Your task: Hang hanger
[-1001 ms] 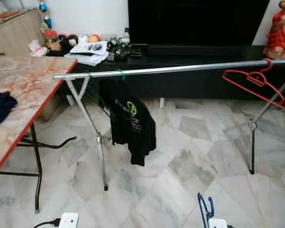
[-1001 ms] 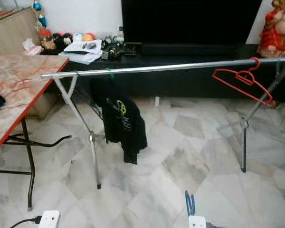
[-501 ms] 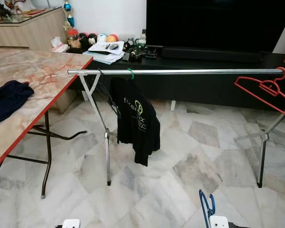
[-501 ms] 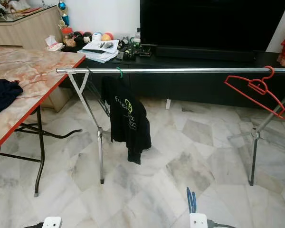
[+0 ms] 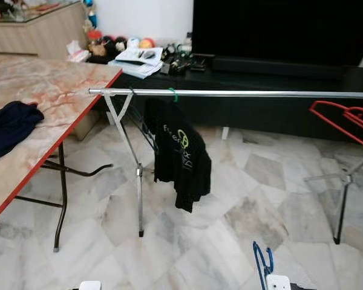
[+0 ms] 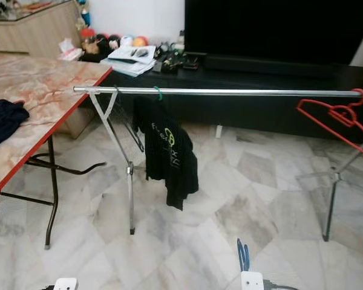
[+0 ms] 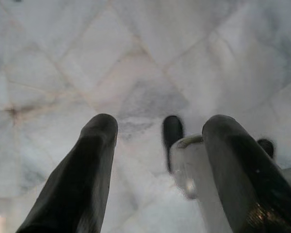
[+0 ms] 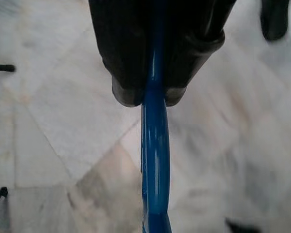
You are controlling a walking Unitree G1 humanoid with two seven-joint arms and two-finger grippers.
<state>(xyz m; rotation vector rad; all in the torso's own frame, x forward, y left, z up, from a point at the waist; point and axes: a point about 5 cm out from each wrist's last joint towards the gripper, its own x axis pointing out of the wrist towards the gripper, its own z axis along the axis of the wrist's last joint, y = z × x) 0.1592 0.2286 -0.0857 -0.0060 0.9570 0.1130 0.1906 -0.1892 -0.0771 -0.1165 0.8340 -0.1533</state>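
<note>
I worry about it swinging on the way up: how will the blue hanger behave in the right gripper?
The blue hanger looks thin and glossy, so probably light and stiff, yet it may pivot or slip. The right gripper pinches it on one narrow bar, so it could swing. Its hook is open, so it should catch the rail easily.

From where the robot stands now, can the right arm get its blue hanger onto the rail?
Probably not yet. The right gripper is shut on the blue hanger, held low, while the rail lies well ahead across open floor. Nothing blocks the stretch between the black shirt and the red hanger.
</note>
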